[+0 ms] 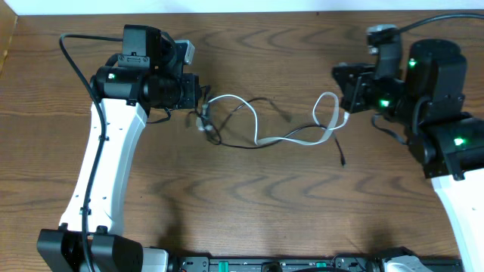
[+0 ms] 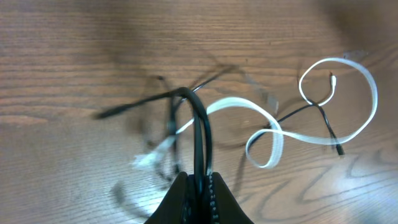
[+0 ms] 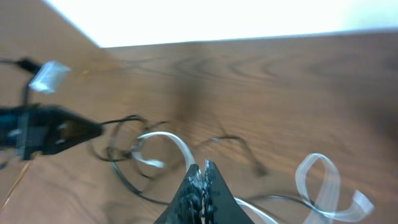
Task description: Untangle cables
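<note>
Table (image 1: 249, 204): mid-brown, wavy darker wood grain. White cable (image 2: 233, 103); black cables (image 2: 200, 130). Left arm (image 1: 106, 166): white link, black joints (green lights (image 1: 384, 103) dot both arms).

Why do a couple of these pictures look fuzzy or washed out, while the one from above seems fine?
Overhead: sharp and evenly lit, with only small green lamps glowing on both arms. Left wrist: the black cable, close to the lens, is smeared, while the white cable farther off is crisper. Right wrist: soft all over, with an overexposed white band across the top.
</note>
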`<state>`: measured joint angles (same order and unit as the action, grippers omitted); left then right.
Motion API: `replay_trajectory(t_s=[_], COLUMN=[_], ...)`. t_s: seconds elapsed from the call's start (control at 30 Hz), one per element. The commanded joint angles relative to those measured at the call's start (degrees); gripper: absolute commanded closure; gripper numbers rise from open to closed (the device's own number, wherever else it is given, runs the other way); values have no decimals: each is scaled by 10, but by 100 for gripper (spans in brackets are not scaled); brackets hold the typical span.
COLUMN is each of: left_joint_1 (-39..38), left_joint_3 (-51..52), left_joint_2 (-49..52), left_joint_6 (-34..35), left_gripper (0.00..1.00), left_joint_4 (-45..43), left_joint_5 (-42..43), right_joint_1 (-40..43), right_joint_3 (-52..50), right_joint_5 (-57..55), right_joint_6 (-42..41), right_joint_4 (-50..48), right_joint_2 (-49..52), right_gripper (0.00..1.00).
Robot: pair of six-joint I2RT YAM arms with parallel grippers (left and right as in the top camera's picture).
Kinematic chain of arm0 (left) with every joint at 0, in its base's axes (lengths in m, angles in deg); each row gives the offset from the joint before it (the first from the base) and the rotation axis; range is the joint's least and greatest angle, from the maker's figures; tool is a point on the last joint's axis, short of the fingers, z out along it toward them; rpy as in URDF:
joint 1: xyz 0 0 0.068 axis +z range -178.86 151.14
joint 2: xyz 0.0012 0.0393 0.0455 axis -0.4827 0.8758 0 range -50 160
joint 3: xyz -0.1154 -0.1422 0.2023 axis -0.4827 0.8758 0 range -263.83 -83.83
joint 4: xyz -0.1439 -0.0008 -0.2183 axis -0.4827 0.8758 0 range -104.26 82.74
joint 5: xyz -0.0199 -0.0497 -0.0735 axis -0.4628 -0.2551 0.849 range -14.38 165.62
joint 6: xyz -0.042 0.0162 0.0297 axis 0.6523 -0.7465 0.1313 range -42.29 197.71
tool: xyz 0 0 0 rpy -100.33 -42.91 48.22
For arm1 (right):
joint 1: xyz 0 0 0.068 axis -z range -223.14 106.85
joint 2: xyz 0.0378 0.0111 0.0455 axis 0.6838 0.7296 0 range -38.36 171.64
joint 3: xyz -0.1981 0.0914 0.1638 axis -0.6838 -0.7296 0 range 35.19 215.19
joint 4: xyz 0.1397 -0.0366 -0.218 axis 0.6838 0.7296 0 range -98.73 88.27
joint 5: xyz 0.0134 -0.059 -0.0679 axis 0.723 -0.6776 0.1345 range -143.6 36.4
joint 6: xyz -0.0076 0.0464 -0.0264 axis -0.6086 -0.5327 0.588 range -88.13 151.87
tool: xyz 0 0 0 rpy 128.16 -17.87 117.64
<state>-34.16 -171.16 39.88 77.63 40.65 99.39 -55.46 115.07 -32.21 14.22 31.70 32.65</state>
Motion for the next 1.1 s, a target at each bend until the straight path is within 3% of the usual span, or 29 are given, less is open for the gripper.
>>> replay_trajectory(t_s=[0.0, 0.17, 0.2, 0.3, 0.37, 0.57, 0.67, 0.97, 1.07], left_joint_1=[1, 1, 1, 1, 1, 1, 1, -1, -10], left_joint_3=[5, 5, 5, 5, 5, 5, 5, 6, 16], left_joint_2=[-3, -2, -2, -2, -2, -2, -2, -2, 2], left_joint_6=[-45, -132, -144, -153, -152, -96, -69, -38, -39], left_gripper=[92, 92, 92, 92, 92, 84, 83, 83, 71], left_joint_4=[-1, -3, -4, -9, -11, -23, -25, -9, -1], left_joint_5=[17, 170, 197, 239, 250, 251, 251, 215, 144], right_joint_1=[31, 24, 18, 3, -7, -55, -84, -106, -82], right_joint_3=[-3, -3, -3, -3, -3, -3, -3, -3, -3], right_joint_5=[-17, 52, 66, 102, 126, 203, 202, 67, 22], right_joint_6=[-28, 18, 29, 55, 62, 105, 98, -72, -92], right_joint_4=[28, 26, 26, 26, 25, 11, -11, -33, -18], right_joint_2=[18, 46, 54, 83, 106, 176, 203, 263, 261], right_gripper=[99, 99, 95, 71, 64, 49, 46, 45, 43])
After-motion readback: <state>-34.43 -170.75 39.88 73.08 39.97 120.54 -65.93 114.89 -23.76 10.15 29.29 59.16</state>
